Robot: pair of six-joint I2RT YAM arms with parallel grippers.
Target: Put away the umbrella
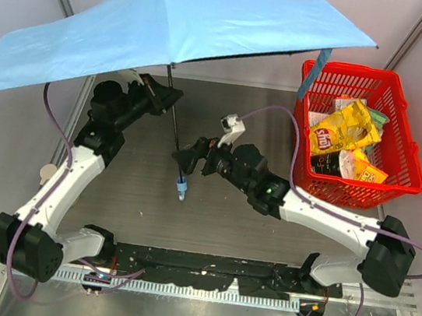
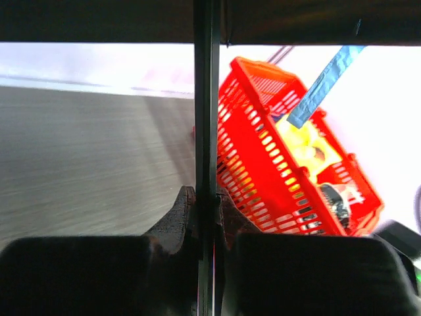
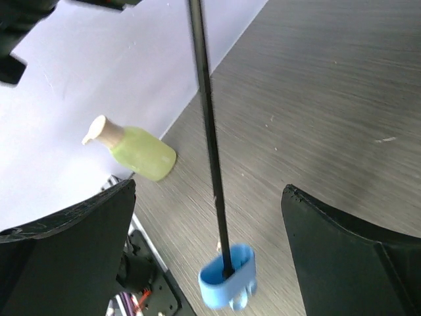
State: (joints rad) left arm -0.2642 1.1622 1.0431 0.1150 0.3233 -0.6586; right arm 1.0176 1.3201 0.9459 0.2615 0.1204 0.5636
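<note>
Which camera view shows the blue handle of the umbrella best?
The right wrist view: the handle hangs close and large at the end of the shaft. The top view shows it small. The left wrist view shows only the shaft, clamped by the left gripper; no handle.
</note>
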